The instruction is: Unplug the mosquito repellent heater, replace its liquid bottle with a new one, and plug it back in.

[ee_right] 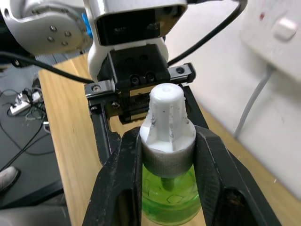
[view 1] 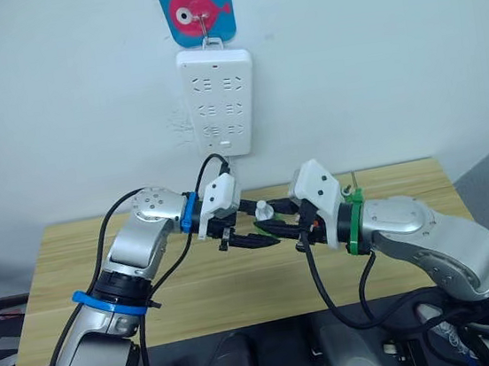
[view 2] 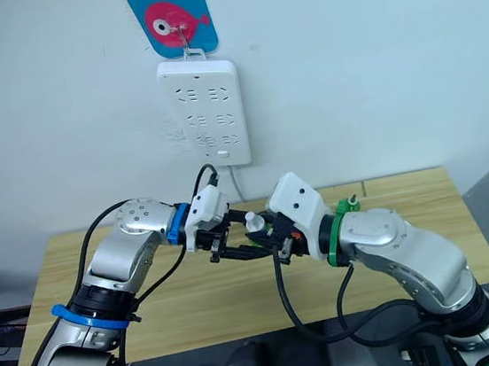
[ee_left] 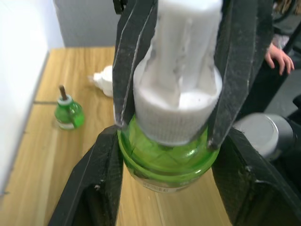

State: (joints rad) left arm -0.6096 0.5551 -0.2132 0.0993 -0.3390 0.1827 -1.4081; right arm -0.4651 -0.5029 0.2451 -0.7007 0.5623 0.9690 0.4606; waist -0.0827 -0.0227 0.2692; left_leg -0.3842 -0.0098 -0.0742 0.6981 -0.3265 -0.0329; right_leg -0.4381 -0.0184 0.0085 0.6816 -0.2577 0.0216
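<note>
Black fingers of the right pincer [ee_right: 168, 141] are squeezed tight on the ribbed ring of a white cap [ee_right: 167, 117]. The left pincer [ee_left: 167, 146] is opening just under it, around the round green bottle [ee_left: 164, 162] that wears the cap. The two pincers meet nose to nose in the air above the wooden table [view 1: 387, 179], the left arm coming in from 9 o'clock and the right arm from 3 o'clock.

The heater [ee_left: 102, 79] is a small white lump lying on the table. It is not plugged in. Just beside it stands another green bottle [ee_left: 68, 113] with no cap and a bare wick sticking up.

Up at 12 o'clock from the pincers, the white strip [view 1: 218, 101] hangs on the wall, and I see nothing plugged into it.

I think the robot is taking the cap off the new bottle. Next, one pincer needs to hold the bottle still and upright while the other turns and pulls the cap away. If the bottle tips, the liquid could spill. After that the bottle has to go into the heater, and the heater back into the strip.
</note>
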